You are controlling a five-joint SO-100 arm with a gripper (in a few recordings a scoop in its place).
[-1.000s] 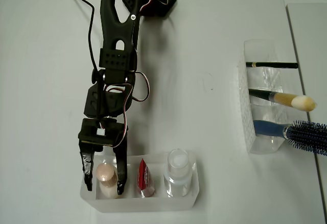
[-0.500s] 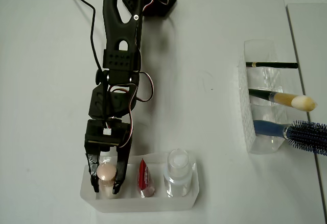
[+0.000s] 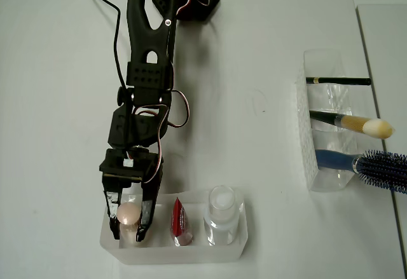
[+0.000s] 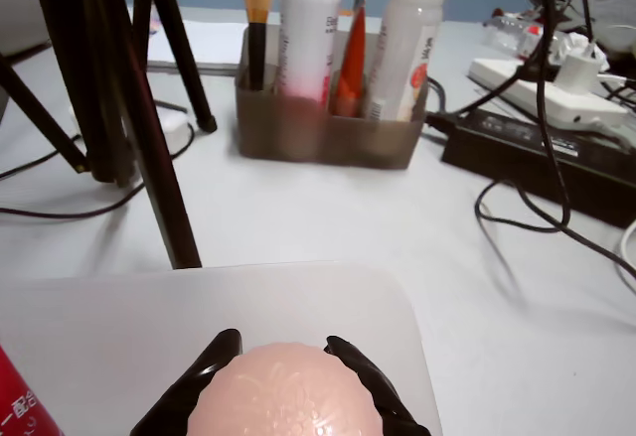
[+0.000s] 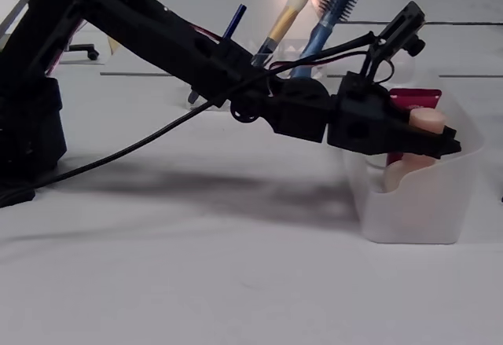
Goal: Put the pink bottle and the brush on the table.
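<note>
Now gripper [image 3: 129, 233] pinches pink bottle [image 3: 129, 215] cap — seemingly touching.

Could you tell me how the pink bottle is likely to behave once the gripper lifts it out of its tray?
The pink bottle looks small and rigid, so probably light and firm. The gripper pinches its rounded, smooth cap, which might slip or let the bottle swing. Its squat body should stand steadily on the table.
</note>
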